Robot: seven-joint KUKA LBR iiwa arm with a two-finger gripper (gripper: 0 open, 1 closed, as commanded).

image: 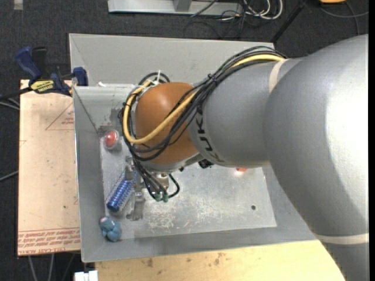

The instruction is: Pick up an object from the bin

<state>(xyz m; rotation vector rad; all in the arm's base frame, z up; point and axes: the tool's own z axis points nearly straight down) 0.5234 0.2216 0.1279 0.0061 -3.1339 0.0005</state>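
While I am reaching in from the right, a blue-grey lumpy thing (111,230) is lying in the near left corner of the grey metal bin (234,215), and a small round red thing (110,138) is sitting farther back beside the left wall. Between them a blue ribbed cylinder (120,193) is lying tilted on the bin floor, apart from both. My jaws are hanging low just to the right of that cylinder, nearer to it than to anything else. Whether they are touching it, and whether they are spread or pressed together, I cannot tell.

Above them my orange cover (161,122) is bulging, with yellow and black cables (176,113) looping across it. Farther right, black letters (202,130) are running along my silver arm (304,133), and only "UK" is reading clearly. A small red-orange spot (239,170) is peeking out from under my arm.

The bin floor is showing whitish scuffs and specks. Around the bin dark carpet (35,16) is lying, and loose cords (258,2) are trailing across it at the top.
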